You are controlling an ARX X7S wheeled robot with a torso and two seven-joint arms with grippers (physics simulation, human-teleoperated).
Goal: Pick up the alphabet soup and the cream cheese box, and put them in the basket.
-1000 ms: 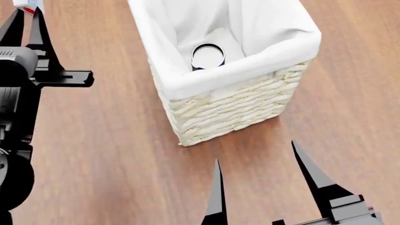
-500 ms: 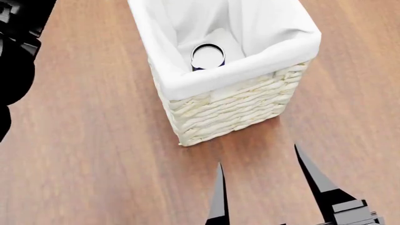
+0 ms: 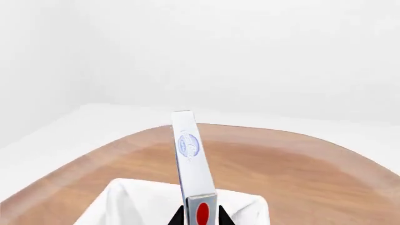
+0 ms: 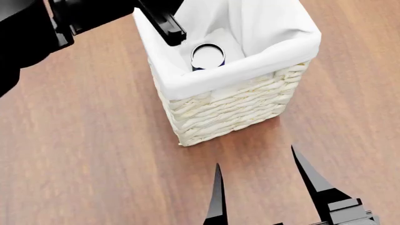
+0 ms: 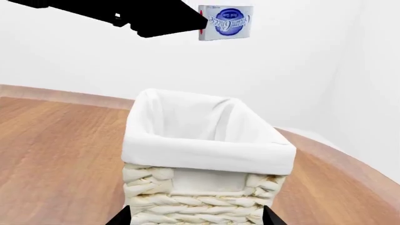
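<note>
The basket [image 4: 231, 105] stands on the wooden table, and the alphabet soup [image 4: 207, 56] stands upright inside it, only its pale top and dark rim showing. My left gripper [image 3: 201, 219] is shut on the red-marked end of the cream cheese box [image 3: 189, 152]. In the right wrist view that gripper [image 5: 201, 23] holds the box [image 5: 226, 22] high above the basket [image 5: 206, 140]. The box is out of the head view, where only the left arm [image 4: 93, 14] reaches over the basket's left rim. My right gripper [image 4: 262, 192] is open and empty, just in front of the basket.
The wooden table [image 4: 87, 140] stretches to the left and right of the basket. In the left wrist view its rounded far edge [image 3: 300, 136] meets white surroundings. The basket's white liner [image 3: 125, 201] lies below the held box.
My left arm has swung from the far left edge to above the basket's left rim, carrying the cream cheese box. The right gripper has barely moved. The can has stayed in the basket.
</note>
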